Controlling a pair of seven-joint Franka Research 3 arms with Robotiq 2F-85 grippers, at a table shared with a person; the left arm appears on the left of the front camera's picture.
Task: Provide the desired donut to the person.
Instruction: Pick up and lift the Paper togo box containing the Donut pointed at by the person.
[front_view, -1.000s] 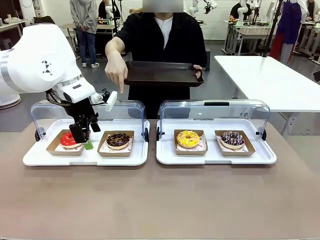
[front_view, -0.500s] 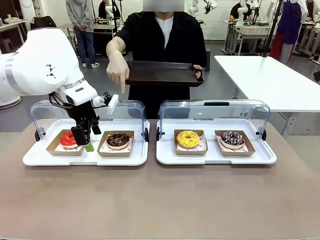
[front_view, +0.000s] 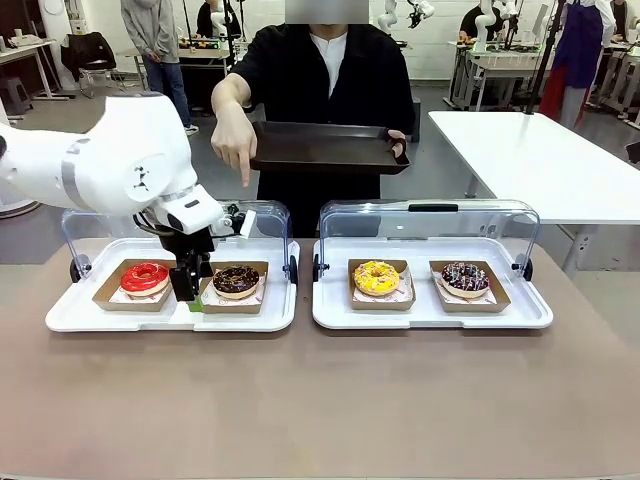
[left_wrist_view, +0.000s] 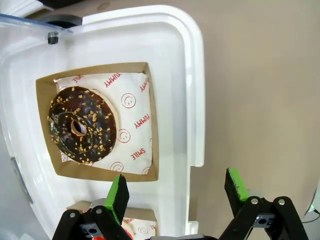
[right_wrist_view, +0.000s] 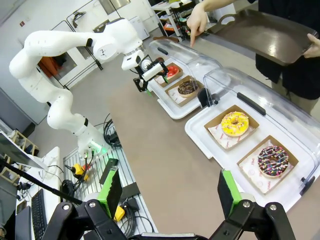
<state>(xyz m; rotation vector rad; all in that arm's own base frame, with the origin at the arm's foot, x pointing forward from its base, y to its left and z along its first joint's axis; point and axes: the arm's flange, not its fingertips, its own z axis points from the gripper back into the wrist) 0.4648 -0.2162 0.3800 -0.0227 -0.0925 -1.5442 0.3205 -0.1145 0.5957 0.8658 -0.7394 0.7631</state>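
Observation:
The person (front_view: 325, 70) stands across the table, holding a dark tray (front_view: 325, 148) in one hand. The other hand (front_view: 235, 150) points a finger down over the chocolate donut with nuts (front_view: 236, 280) (left_wrist_view: 82, 125). That donut lies in a cardboard box beside a red donut (front_view: 145, 277) on the left white tray (front_view: 170, 318). My left gripper (front_view: 190, 295) (left_wrist_view: 176, 192) hangs open, low over the tray's near rim between the two boxes, holding nothing. My right gripper (right_wrist_view: 169, 195) is open and empty, high above the table.
The right white tray (front_view: 430, 318) carries a yellow donut (front_view: 377, 277) and a sprinkled chocolate donut (front_view: 465, 277). Both trays have clear lids (front_view: 430, 225) raised at the back. The brown tabletop (front_view: 320, 400) stretches out in front. A bystander (front_view: 155, 40) stands far behind.
My left gripper has moved right, from over the red donut to the gap beside the chocolate donut's box. The person's pointing hand and tray have stayed put.

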